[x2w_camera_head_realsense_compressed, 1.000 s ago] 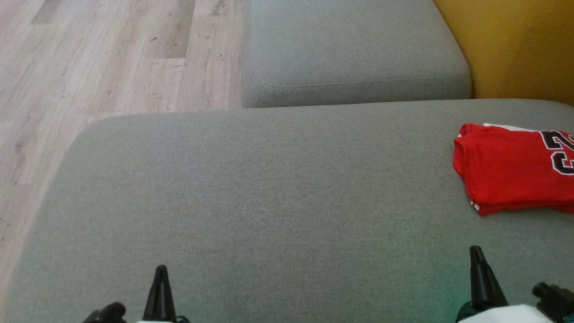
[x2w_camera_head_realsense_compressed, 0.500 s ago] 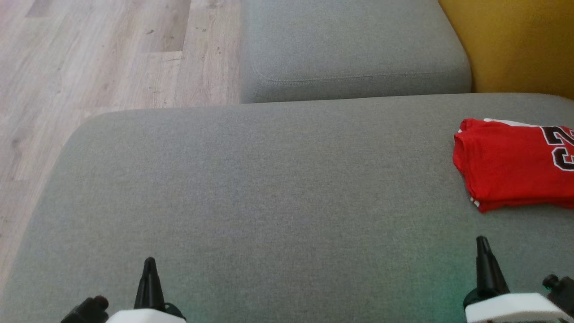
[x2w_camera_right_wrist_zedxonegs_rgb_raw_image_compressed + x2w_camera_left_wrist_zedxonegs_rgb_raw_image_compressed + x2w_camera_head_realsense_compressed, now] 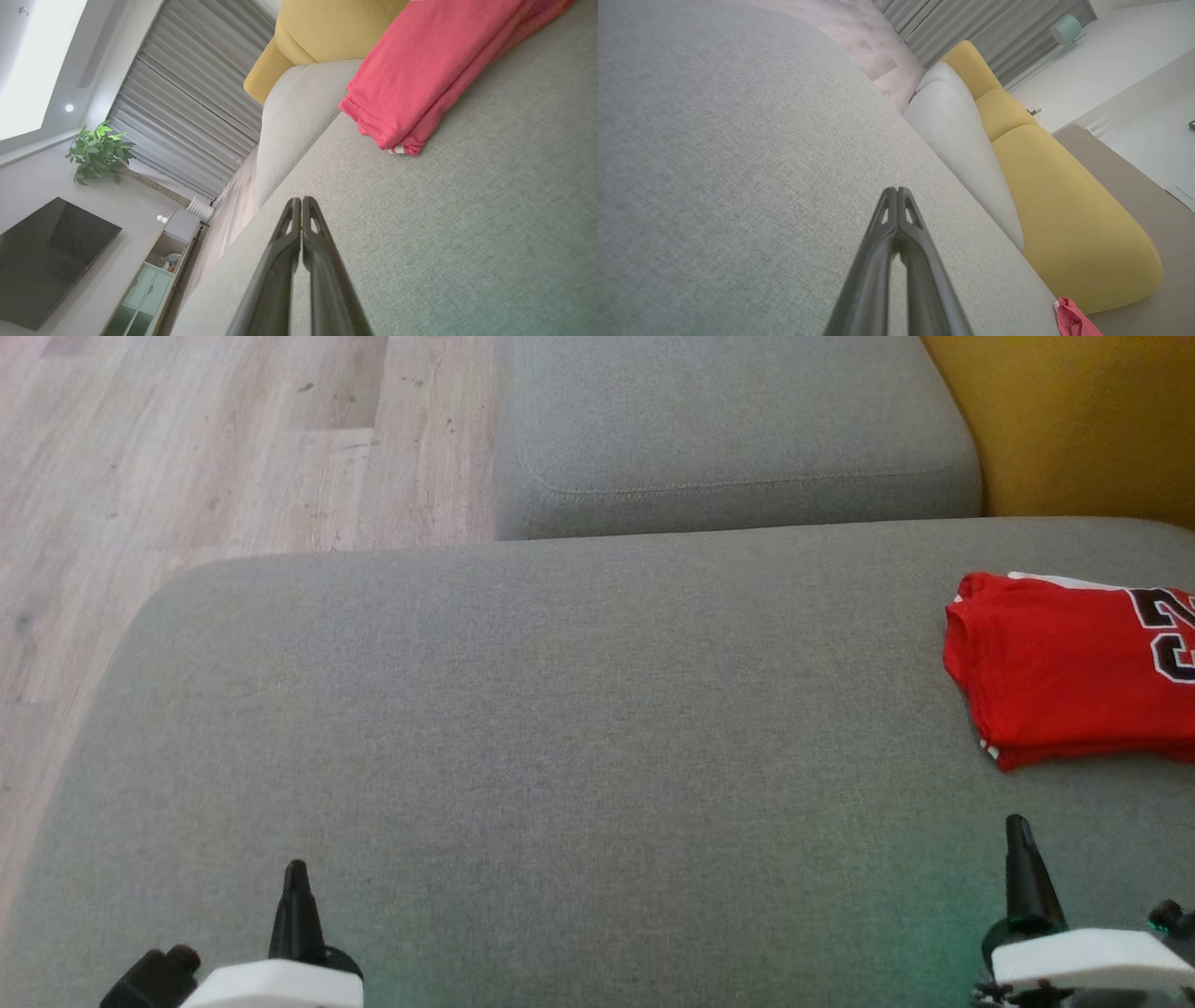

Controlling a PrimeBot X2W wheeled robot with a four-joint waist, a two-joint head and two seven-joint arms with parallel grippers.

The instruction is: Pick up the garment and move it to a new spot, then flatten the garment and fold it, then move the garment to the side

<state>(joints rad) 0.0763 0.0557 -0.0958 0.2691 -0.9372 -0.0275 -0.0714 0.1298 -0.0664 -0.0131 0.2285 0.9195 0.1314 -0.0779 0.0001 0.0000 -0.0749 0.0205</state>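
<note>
Left gripper: low over the near part of the grey seat cushion. Its two dark fingers are pressed together at the tips with nothing between them. The left wrist view agrees: the tips meet, with bare grey fabric under and ahead of them. Cannot tell whether they touch the fabric.

Right gripper: same posture over the same cushion, fingers closed tip to tip and empty.

Red shirt: folded, lying flat on the seat cushion. It is ahead of the right gripper and slightly to its right, apart from the fingertips, with a strip of bare fabric between. From the left gripper it is well apart, far off to the right. A dark number with a white outline sits on the top face, cut by the frame edge. White trim shows at the corner nearest the right gripper. In the right wrist view the stacked folded edges face the fingers.

Ahead of both grippers, a second grey cushion butts against the far edge of the seat. A yellow cushion lies beyond the shirt, ahead and right of the right gripper. The wood floor is ahead and left of the left gripper.

In the room beyond the right gripper's tips: grey curtain, green plant, dark television.
</note>
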